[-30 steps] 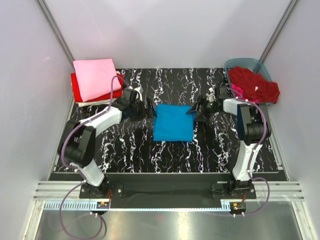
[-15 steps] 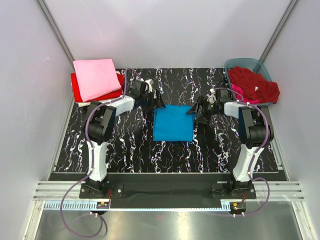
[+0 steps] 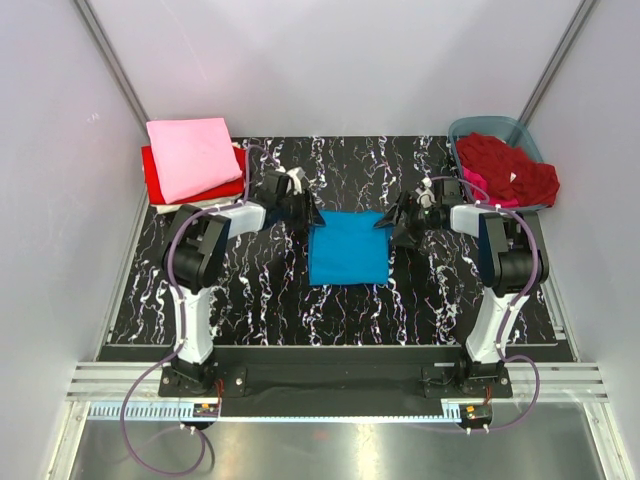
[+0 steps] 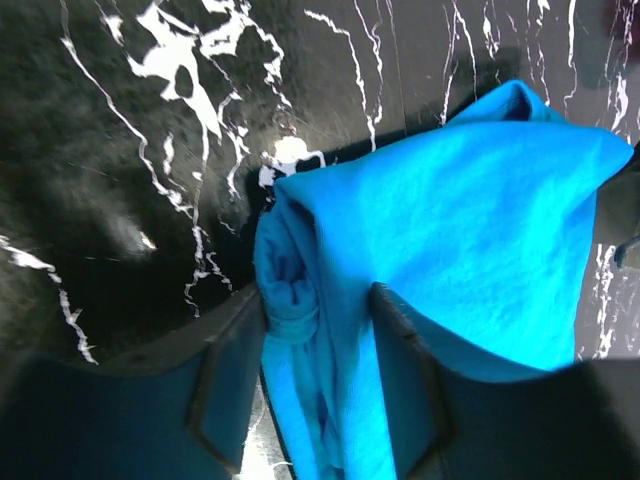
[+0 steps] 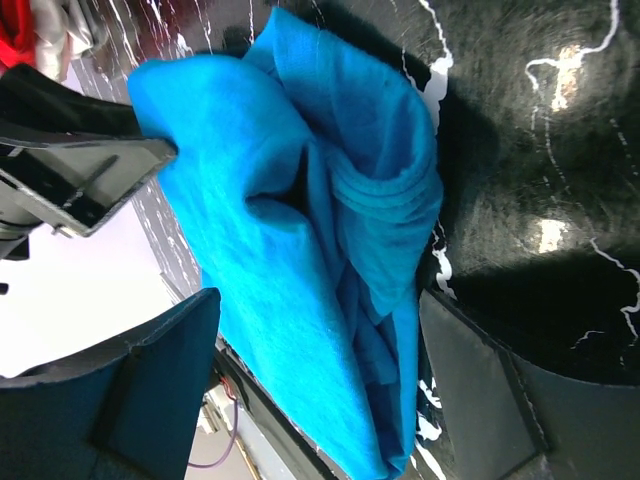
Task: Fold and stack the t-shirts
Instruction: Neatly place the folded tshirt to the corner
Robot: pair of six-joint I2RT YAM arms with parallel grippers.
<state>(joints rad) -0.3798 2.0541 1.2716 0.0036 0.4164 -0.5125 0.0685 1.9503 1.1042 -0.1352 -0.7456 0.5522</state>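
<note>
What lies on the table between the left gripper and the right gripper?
A folded blue t-shirt lies there, between the left gripper and the right gripper; the top view shows it.

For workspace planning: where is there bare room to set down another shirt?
Free: the black marbled table's near strip, between the folded turquoise t-shirt and arm bases; the far middle, between the pink-topped shirt stack and the grey-blue plastic tub. Crowded: mid-table, left gripper and right gripper flanking it.
</note>
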